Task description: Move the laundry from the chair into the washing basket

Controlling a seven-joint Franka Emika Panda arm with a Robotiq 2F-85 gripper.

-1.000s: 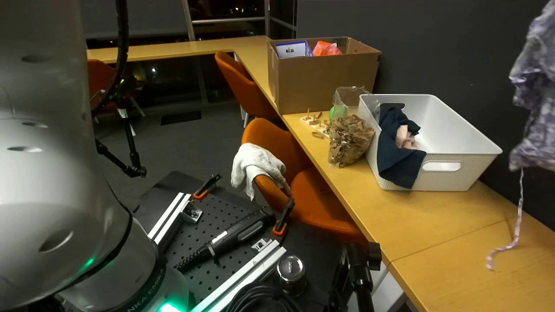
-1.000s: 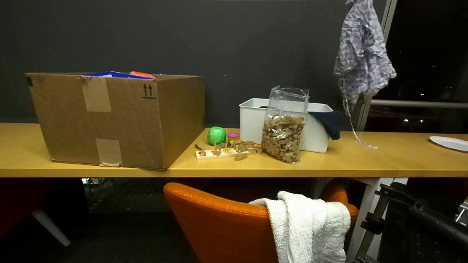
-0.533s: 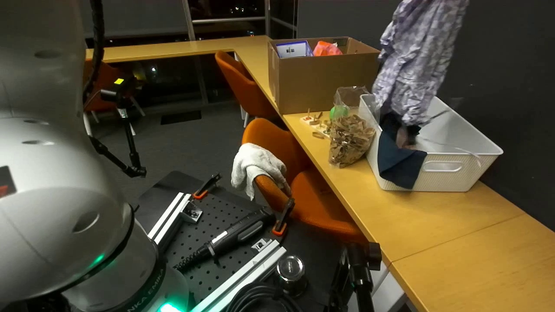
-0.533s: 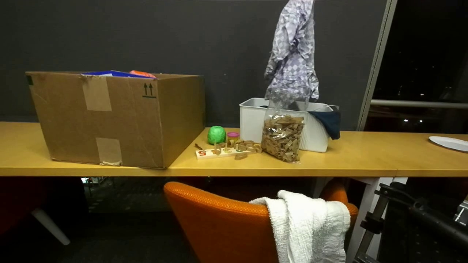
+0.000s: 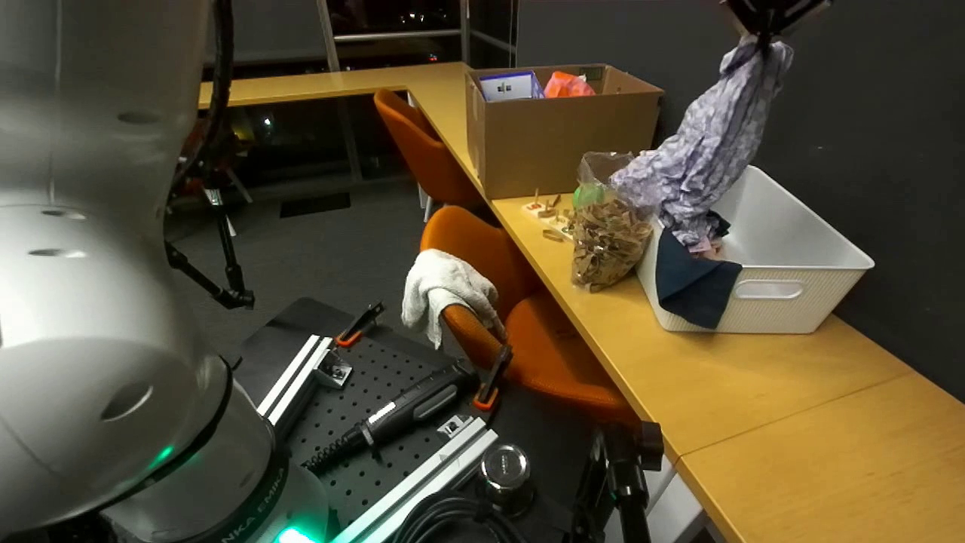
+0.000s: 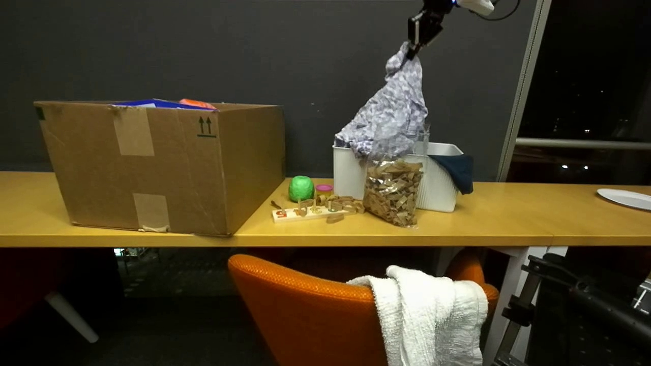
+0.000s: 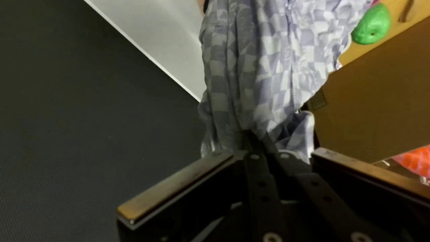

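My gripper is shut on the top of a purple-and-white checked cloth, high above the basket; it also shows at the top of an exterior view and in the wrist view. The cloth hangs down, its lower end over the near end of the white washing basket and draped over its rim, against the plastic bag. A dark blue cloth hangs over the basket's side, with a pinkish cloth partly hidden beside it. A white towel lies over the orange chair's back.
A clear plastic bag of brown strips stands against the basket. A large cardboard box, a green ball and a wooden peg board are beside it on the table. A dark wall is behind. A white plate lies farther along.
The checked cloth has swung from beside the basket to over it, then lowered with its bottom shifted towards the bag and box. My gripper has come down into both exterior views. The towel has not moved.
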